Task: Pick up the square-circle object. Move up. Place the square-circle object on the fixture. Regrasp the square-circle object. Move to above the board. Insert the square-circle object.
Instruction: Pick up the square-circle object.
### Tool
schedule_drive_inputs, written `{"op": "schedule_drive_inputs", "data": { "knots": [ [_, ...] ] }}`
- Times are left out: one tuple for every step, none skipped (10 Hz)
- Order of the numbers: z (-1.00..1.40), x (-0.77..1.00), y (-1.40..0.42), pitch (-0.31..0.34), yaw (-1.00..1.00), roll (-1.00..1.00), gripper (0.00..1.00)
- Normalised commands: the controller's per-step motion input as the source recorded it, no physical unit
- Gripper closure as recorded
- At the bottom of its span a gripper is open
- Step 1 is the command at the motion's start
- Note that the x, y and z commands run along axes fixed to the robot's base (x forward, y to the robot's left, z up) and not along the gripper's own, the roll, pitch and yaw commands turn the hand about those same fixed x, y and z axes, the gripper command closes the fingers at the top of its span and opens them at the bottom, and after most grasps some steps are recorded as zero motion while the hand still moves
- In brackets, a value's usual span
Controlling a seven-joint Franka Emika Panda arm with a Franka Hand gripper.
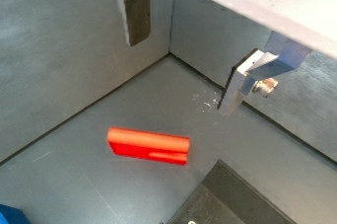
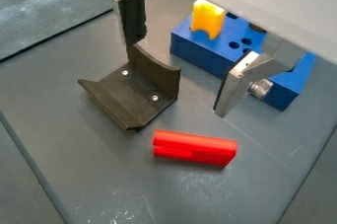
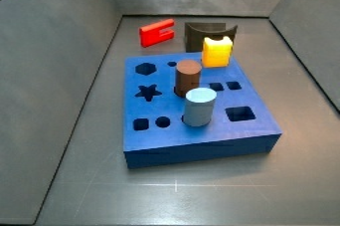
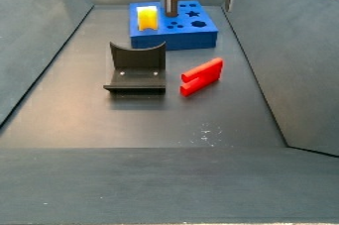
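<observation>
Square-circle object (image 2: 195,149) on its narrow edge on floor; gripper (image 2: 184,50) fingers (image 2: 238,88) apart, above.

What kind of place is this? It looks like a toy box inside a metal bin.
Most likely a robot test cell for peg-fitting trials. Grey walls enclose a floor holding a blue board with shaped holes, a dark fixture and a red square-circle object. The gripper hangs open above them.
</observation>
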Motion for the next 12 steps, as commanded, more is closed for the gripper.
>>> {"op": "schedule_drive_inputs", "data": {
  "knots": [
    [0.00, 0.00, 0.00, 0.000, 0.00, -0.01, 0.00],
    [0.00, 0.00, 0.00, 0.000, 0.00, -0.02, 0.00],
    [0.00, 0.00, 0.00, -0.026, 0.00, -0.03, 0.00],
    [-0.03, -0.37, 0.00, 0.000, -0.20, 0.01, 0.00],
    [0.00, 0.00, -0.03, -0.004, 0.00, 0.00, 0.00],
    [-0.13, 0.00, -0.18, 0.000, -0.59, -0.06, 0.00],
    [-0.17, 0.00, -0.09, -0.044, -0.97, -0.09, 0.00],
    [-0.20, 0.00, -0.05, -0.059, -1.00, -0.09, 0.00],
    [-0.21, 0.00, -0.05, -0.064, -0.99, -0.10, 0.00],
    [-0.21, 0.00, -0.05, -0.069, -0.99, -0.10, 0.00],
    [-0.22, 0.00, -0.06, -0.077, -0.99, -0.10, 0.00],
    [-0.27, 0.00, -0.06, -0.126, -0.97, -0.11, 0.00]
  ]
}}
